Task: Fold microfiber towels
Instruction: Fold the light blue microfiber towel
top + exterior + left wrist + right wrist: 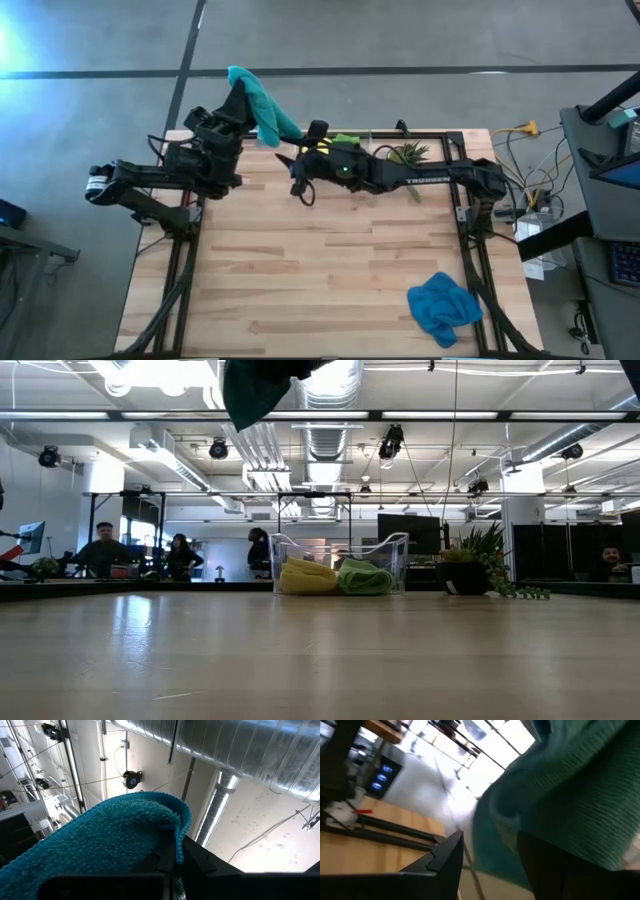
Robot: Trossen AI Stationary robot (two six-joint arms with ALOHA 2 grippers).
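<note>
From above, the left gripper (240, 100) is clamped on a teal towel (262, 105), lifted past the far edge of the wooden table (330, 280). Just to its right, the right gripper (285, 150) reaches toward the hanging cloth; from here I cannot tell its fingers' stance. Behind the right arm lie a lime green towel (345, 139) and a potted plant (408, 155). Well away from both grippers, at the near right corner, a blue towel (443, 305) lies crumpled.

At table height, the teal towel (255, 390) dangles from above. Below and beyond it, a clear bin (340, 565) holds a folded yellow towel (308, 577) and the lime green one (365, 577), the plant (480, 565) to the right. People sit far behind.

The left wrist camera shows teal cloth (115, 840) draped over the pinched fingers.

The right wrist camera shows parted fingers (445, 860) with teal cloth (570, 805) hanging between them, not clearly squeezed.
</note>
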